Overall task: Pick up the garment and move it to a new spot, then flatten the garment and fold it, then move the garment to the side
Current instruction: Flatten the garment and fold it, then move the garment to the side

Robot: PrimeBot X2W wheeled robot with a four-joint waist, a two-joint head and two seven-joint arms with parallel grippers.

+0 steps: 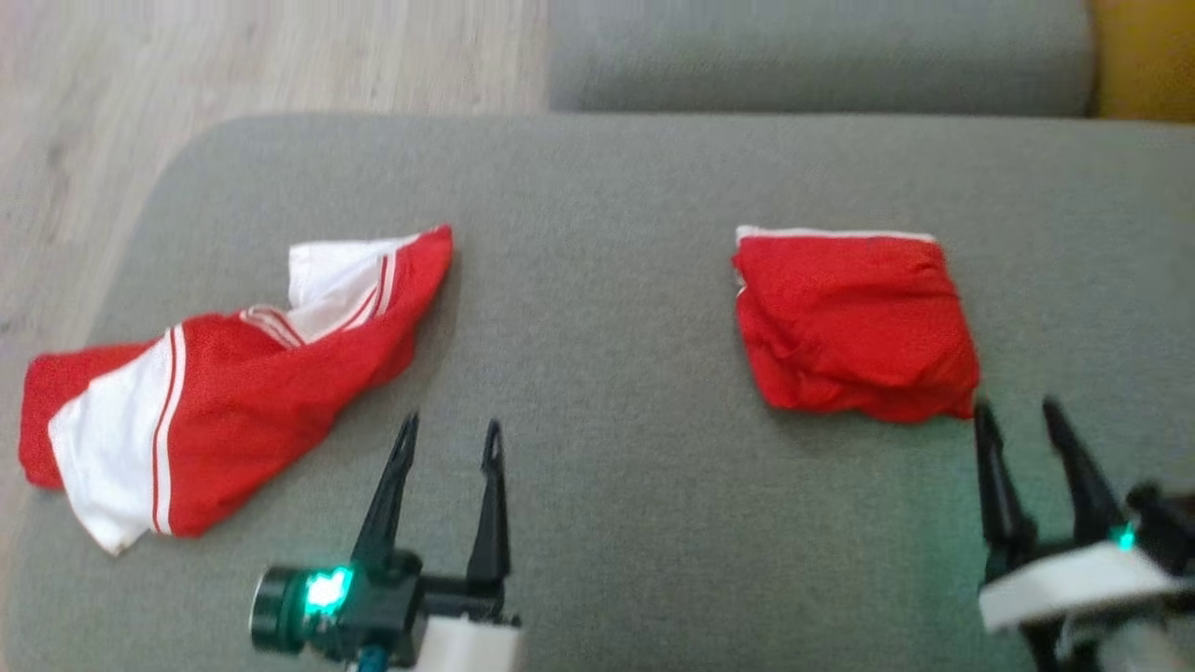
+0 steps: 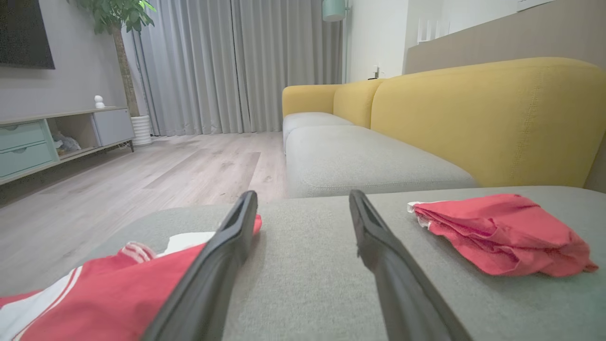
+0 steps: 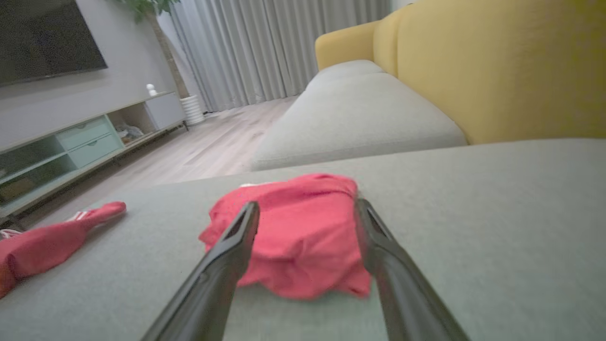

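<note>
1. Crumpled red-and-white garment [image 1: 224,392]: on sofa cushion [image 1: 607,233], left of left fingers [image 1: 390,495]; long axis slants away rightward.
2. Left fingers: spread, empty; seemingly the nearer arm.
3. Folded red garment [image 1: 854,322]: just beyond right fingers [image 1: 997,485], which are spread and empty.

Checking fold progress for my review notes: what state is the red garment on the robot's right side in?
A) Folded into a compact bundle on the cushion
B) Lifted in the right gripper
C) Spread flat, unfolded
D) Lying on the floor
A: the folded red garment lies as a compact bundle on the grey cushion, and the right gripper is open at its near corner, gripping nothing.
</note>
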